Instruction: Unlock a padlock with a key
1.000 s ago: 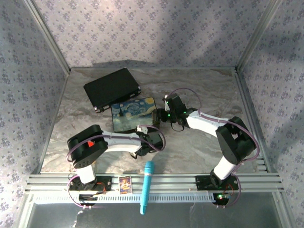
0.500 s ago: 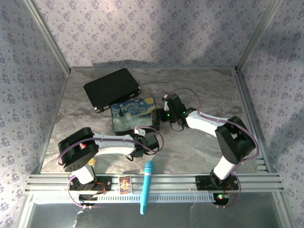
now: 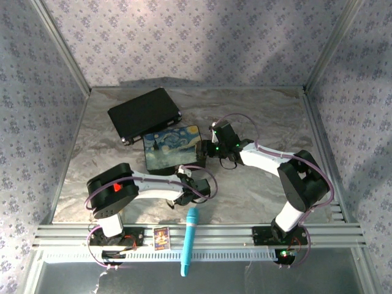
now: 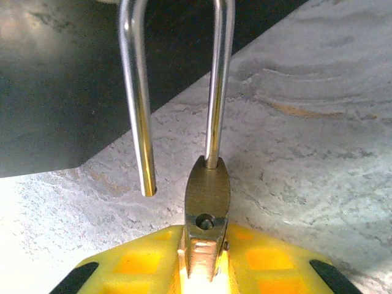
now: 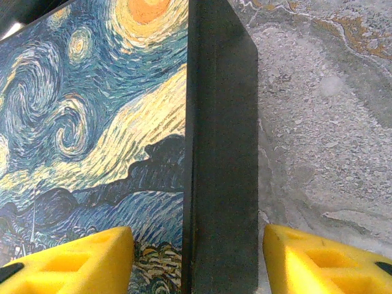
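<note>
The padlock [image 4: 207,205] is clamped edge-on between the yellow fingers [image 4: 138,264] of the left gripper [image 4: 205,260], over the marbled table [image 4: 318,153]. Its long axis runs straight away from the gripper. The shackle [image 4: 136,92] is pointed outward, with one leg seated in the body and the other hanging free. The painted box [image 3: 171,149] lies just beyond it. The right gripper [image 5: 197,242] is held apart, astride that box's dark side wall. A black case [image 3: 144,113] and a light-blue stick [image 3: 190,236] are noted further off.

The left gripper [image 3: 197,182] has swung back rightward after shifting left.
</note>
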